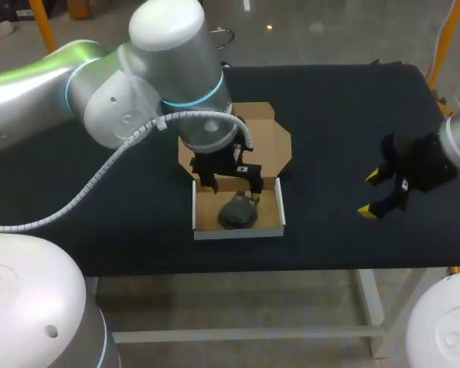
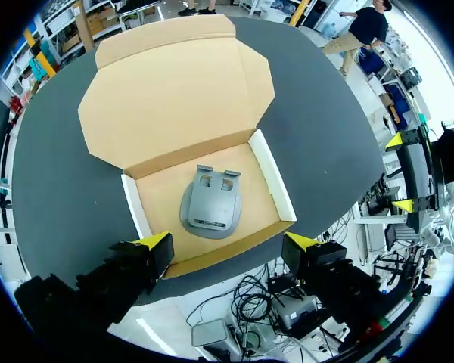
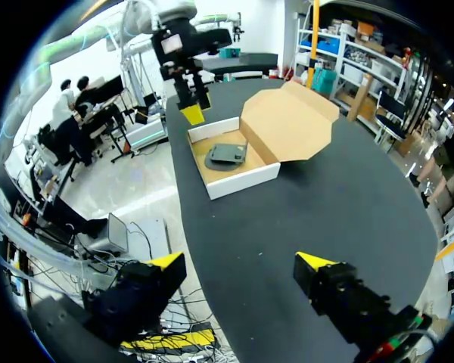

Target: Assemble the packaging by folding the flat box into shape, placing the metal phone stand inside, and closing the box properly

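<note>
Head view: left end effector [image 1: 234,186] over open box [image 1: 238,232], phone stand [image 1: 234,213] inside.

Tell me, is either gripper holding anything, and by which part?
Nothing is held: left gripper and right gripper are open; the stand lies in the box.

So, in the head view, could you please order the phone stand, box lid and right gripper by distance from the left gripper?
1. phone stand, in the box under the left gripper.
2. box lid, lying open behind.
3. right gripper, far right.
</note>
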`<move>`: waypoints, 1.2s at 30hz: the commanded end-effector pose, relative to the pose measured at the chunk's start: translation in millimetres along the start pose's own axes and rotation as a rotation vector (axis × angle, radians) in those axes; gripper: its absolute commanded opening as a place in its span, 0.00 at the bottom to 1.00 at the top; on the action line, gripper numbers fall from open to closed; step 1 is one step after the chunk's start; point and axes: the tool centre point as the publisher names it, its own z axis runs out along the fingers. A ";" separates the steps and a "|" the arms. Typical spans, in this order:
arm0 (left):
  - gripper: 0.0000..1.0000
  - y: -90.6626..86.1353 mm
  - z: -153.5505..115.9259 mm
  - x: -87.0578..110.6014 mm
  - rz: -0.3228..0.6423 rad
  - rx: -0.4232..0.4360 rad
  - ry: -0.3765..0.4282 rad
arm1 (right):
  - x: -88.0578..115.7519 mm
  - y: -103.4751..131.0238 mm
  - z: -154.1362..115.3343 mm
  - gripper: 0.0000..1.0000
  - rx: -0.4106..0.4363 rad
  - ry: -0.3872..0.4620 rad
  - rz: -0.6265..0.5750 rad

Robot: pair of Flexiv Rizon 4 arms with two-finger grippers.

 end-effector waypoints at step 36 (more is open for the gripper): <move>1.00 -25.4 -32.6 -59.9 0.310 0.085 0.247 | 0.5 -1.1 -1.7 1.00 -0.005 0.002 -0.002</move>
